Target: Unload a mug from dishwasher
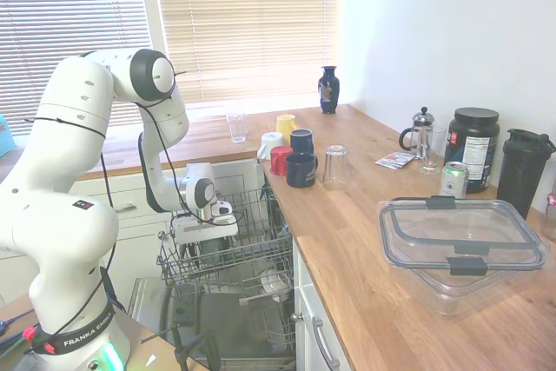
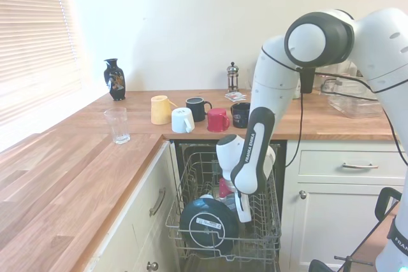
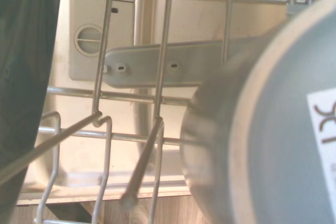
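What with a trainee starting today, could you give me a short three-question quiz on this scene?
1. True or false: the dishwasher rack is pushed fully in.
2. The end effector is: A) at the vase, B) down in the rack, C) over the clear box.
3. How many red mugs stand on the worktop?

Key: 1 false; 2 B; 3 one.

On the counter are counted five mugs (image 1: 301, 168), three drinking glasses (image 1: 236, 127), one vase (image 1: 328, 89), one French press (image 1: 421, 133), one can (image 1: 453, 179) and two dark tubs (image 1: 473, 147).
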You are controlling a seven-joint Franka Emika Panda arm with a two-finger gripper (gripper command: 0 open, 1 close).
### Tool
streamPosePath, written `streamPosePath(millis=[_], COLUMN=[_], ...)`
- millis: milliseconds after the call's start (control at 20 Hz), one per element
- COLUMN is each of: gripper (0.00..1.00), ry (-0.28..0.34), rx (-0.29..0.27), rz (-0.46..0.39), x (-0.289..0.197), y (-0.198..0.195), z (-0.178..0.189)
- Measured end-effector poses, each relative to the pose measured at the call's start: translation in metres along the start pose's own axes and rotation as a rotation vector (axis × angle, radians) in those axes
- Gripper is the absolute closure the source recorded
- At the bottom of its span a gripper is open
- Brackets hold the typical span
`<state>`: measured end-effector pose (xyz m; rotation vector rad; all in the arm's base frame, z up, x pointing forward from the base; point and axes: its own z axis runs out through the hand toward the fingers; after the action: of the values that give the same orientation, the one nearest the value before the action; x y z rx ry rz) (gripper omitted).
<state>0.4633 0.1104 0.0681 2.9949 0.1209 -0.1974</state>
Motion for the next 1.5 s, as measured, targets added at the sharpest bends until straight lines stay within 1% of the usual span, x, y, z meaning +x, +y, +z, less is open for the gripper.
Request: streamPosePath(millis=[450,1000,1500], gripper=[1.0,1.0,1.0], ry=[0.005,-0.007,0.006], rx=[0.013,-0.001,-0.007], rz=[-0.014,-0.015,0.004], x=[0.0024,0.0071,0.0101], y=[-0.0005,-0.0016,0.0006], z=[-0.0017,-0.0049,-0.0094])
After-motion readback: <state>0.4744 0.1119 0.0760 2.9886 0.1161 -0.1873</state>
